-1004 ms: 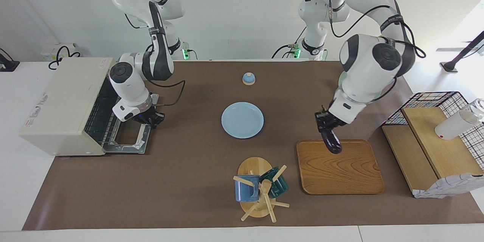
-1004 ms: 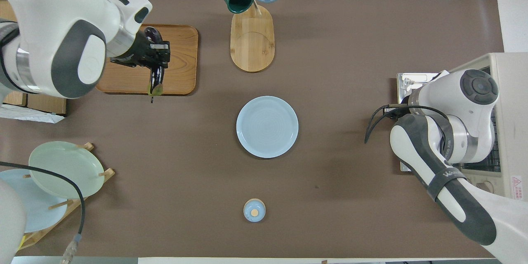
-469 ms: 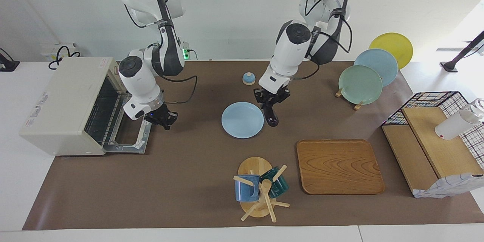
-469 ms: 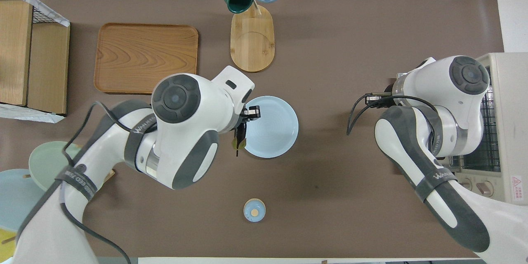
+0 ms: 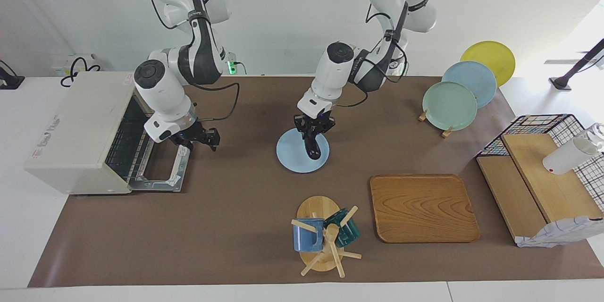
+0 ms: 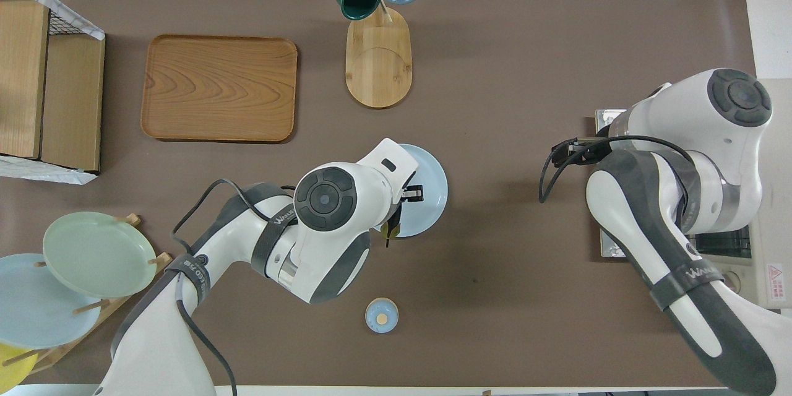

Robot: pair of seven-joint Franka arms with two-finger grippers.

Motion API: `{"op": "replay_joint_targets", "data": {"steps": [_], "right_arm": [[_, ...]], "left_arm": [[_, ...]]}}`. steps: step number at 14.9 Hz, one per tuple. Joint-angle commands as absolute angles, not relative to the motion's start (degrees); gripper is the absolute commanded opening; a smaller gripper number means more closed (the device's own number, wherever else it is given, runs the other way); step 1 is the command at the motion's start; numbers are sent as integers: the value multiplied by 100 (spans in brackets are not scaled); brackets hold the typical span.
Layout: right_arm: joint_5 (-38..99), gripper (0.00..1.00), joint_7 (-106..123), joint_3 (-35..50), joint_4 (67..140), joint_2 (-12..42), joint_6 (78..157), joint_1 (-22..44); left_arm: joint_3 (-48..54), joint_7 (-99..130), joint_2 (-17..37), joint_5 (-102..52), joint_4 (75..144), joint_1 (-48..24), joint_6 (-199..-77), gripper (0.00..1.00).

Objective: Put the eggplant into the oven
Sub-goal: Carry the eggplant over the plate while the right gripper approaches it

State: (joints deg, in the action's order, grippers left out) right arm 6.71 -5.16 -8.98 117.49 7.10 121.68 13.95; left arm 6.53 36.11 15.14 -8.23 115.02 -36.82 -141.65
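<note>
Two white arms reach over the brown tabletop (image 5: pixel 236 226). At the right arm's end sits the boxy cream-white oven (image 5: pixel 78 130), its dark glass door dropped open. The right gripper (image 5: pixel 202 138) hangs over that door's edge, fingers spread wide, holding nothing. Over the round pale blue plate (image 5: pixel 290 155), the left gripper (image 5: pixel 312 128) is clamped on the glossy dark purple eggplant (image 5: pixel 313 147), which dangles down above the plate.

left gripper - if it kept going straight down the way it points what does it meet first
Most likely the light blue plate: the left gripper points down over it with the eggplant between its jaws, so the eggplant's lower end would land first, though its height is unclear.
</note>
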Motion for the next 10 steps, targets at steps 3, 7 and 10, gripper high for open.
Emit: {"op": "replay_joint_targets", "data": {"steps": [3, 7, 10], "right_arm": [[756, 100, 105, -870, 11707, 659, 12094, 1310], [738, 100, 97, -870, 11593, 694, 12015, 1380], [738, 100, 88, -861, 11575, 694, 12006, 1397]], "left_arm": [[545, 3674, 1828, -923, 11417, -3929, -14528, 0], [527, 3630, 1785, -914, 11408, -3885, -14406, 99], [510, 3551, 1451, -914, 11181, -3535, -13574, 100]]}}
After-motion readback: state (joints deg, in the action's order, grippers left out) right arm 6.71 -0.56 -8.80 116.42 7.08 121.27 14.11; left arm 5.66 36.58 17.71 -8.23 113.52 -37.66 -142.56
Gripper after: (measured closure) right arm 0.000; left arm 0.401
